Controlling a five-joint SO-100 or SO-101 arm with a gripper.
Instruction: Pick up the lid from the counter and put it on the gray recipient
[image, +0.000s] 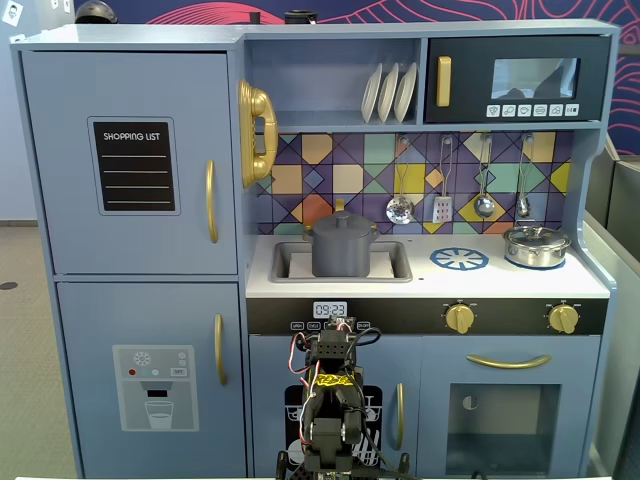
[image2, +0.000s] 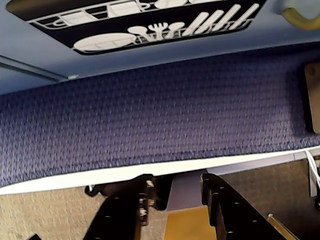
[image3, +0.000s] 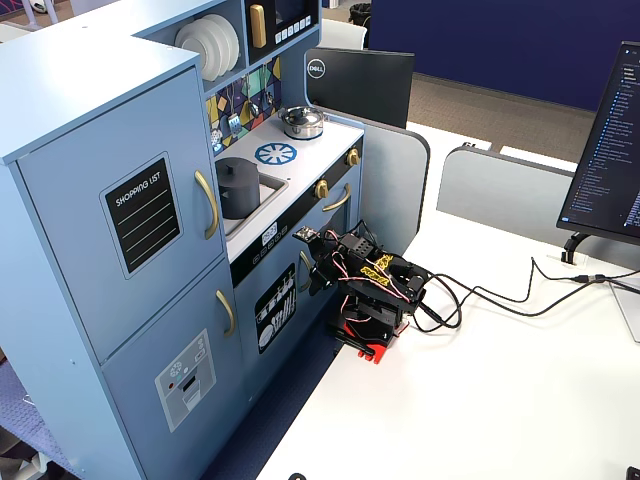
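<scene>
Gray lid (image: 342, 224) is seen already seated on the pot (image: 343, 255) in the sink, up and beyond the folded arm. No lid is seen on the worktop (image: 480, 280). The hand (image2: 172, 192) is slightly spread, empty.

The toy kitchen (image: 130, 160) is pale blue with gold door handles (image: 211, 200) and gold knobs (image: 459, 318). Its backsplash (image: 330, 165) is a mosaic of purple, yellow, teal and orange triangles. The gray recipient (image: 343, 250), matte dark gray, sits in the sink under its matching lid (image: 342, 222). On the white counter (image: 420, 280) a blue spoked burner ring (image: 459, 259) is printed beside a shiny silver pot (image: 536, 246). The arm (image3: 370, 285) is black on a red base. In the wrist view the black pincer (image2: 172, 200) shows against beige textured floor, with dark blue speckled fabric beyond.
</scene>
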